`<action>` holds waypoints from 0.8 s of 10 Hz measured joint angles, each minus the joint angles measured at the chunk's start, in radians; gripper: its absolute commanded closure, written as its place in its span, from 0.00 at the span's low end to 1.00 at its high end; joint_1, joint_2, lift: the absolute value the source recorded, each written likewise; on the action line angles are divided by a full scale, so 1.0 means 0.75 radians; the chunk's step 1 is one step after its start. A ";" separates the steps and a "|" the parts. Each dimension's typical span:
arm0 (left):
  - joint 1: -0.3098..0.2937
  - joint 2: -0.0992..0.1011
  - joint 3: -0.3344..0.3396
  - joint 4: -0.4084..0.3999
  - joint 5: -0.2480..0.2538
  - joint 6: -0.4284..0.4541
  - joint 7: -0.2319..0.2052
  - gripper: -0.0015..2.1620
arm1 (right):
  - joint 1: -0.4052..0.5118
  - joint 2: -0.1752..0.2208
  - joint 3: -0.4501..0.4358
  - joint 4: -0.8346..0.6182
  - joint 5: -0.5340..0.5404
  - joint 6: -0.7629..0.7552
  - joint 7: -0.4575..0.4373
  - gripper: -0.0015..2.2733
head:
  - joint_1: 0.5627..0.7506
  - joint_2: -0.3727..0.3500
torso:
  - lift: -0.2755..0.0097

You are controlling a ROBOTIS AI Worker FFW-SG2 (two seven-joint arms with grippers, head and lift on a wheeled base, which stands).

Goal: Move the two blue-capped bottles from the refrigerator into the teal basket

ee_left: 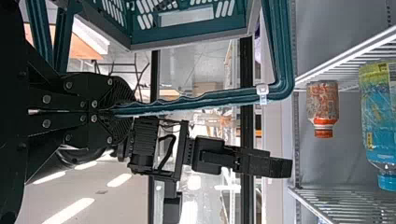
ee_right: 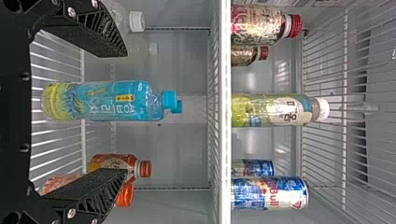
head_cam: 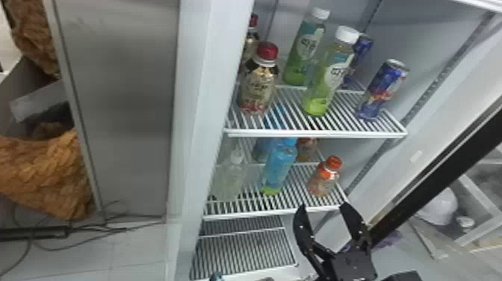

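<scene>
Standing front and back on the refrigerator's middle shelf, the two blue-capped bottles are at ten o'clock from the right gripper, its fingers spread. The left gripper has its fingers clamped on the teal basket's handle.

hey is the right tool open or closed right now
Open: the right tool's two fingers stand wide apart, with the front blue-capped bottle upright beyond them, untouched.
</scene>
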 measured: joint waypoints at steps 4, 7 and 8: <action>-0.004 0.002 -0.002 0.000 0.002 0.001 0.000 0.53 | -0.011 -0.005 0.008 0.022 -0.002 0.007 0.000 0.06 | 0.70 0.03 | 0.48; -0.007 0.003 -0.002 0.000 0.002 0.001 0.000 0.53 | -0.032 -0.012 0.021 0.059 -0.002 0.008 0.000 0.06 | 0.70 0.03 | 0.48; -0.007 0.004 -0.002 0.000 0.002 0.001 0.000 0.53 | -0.053 -0.014 0.029 0.088 -0.002 0.008 0.000 0.06 | 0.70 0.03 | 0.48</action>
